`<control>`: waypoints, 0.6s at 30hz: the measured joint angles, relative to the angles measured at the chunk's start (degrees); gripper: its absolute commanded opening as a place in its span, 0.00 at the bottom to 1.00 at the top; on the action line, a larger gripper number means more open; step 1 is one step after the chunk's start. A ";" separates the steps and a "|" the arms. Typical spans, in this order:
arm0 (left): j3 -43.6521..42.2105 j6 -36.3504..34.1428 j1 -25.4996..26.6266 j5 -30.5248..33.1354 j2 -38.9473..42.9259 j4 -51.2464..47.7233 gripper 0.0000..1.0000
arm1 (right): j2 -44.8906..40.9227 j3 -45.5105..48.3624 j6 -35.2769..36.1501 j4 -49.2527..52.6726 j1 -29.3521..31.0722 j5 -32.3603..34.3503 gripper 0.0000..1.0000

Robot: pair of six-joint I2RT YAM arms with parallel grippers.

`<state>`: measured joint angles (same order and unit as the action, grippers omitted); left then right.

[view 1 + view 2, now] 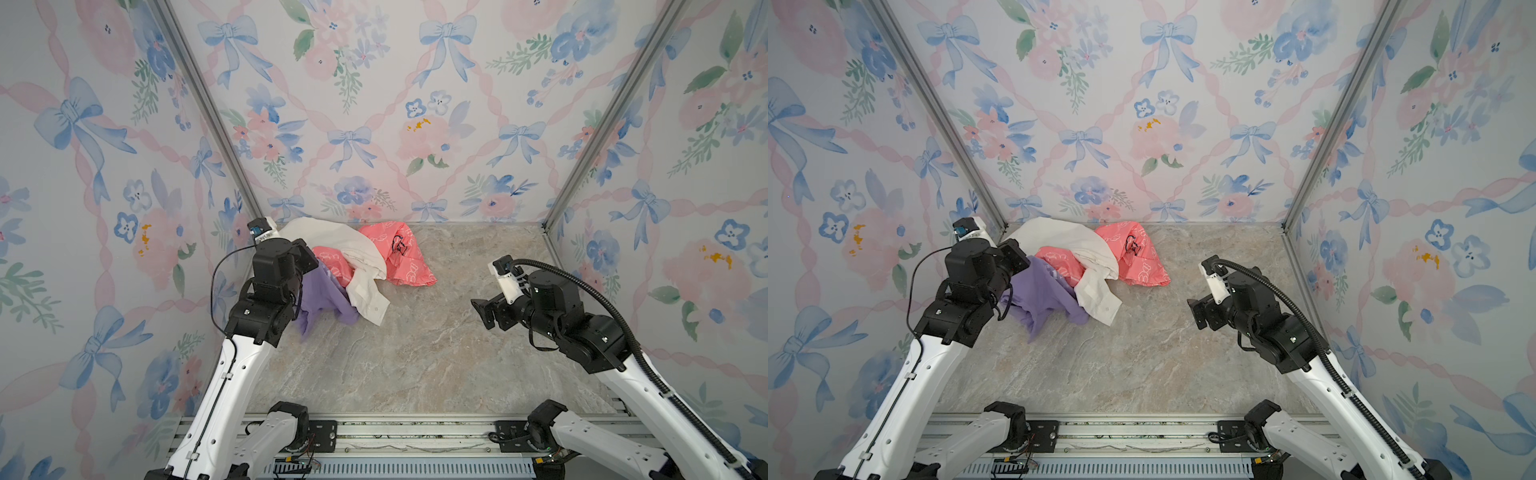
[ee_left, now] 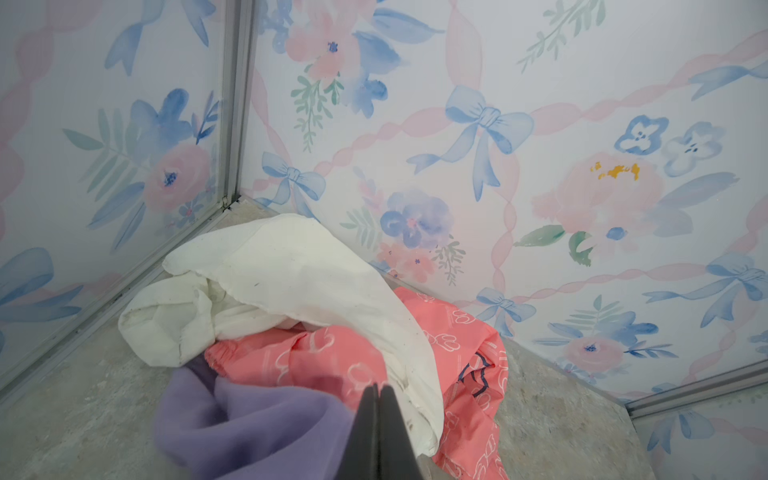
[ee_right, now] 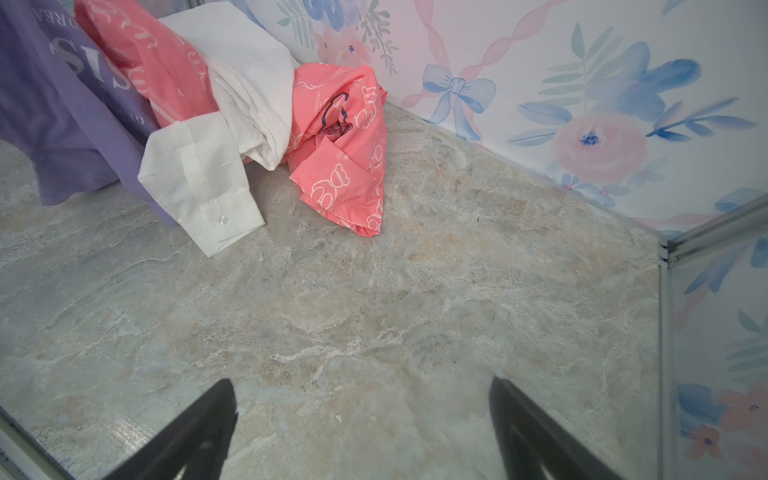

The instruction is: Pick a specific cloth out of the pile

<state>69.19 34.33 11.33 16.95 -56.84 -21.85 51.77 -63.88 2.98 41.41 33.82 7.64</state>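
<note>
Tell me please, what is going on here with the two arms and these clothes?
The left pincer is shut on the lavender cloth at the near edge of the pile in the table's far left corner; part of the cloth hangs clear of the surface. The white shirt and the pink cloth with bear outlines lie partly over it. The right pincer is open, empty, and hovers apart from the pile.

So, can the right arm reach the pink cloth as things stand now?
Probably yes. The right tool is open, only bare table lies between it and the pink cloth, and that cloth's near part is not covered by the white shirt.
</note>
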 measured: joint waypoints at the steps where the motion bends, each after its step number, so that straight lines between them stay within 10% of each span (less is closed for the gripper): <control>1: 1.18 -0.48 0.00 0.00 -0.13 0.13 0.00 | 0.04 0.00 -0.02 0.02 0.00 0.48 0.97; 18: 22.64 -9.11 1.62 -1.79 -9.11 0.83 0.00 | -3.87 1.01 -6.16 2.10 -0.02 4.17 0.97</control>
<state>91.83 25.21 12.95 15.16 -65.95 -21.02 47.90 -62.87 -3.18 43.51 33.80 11.81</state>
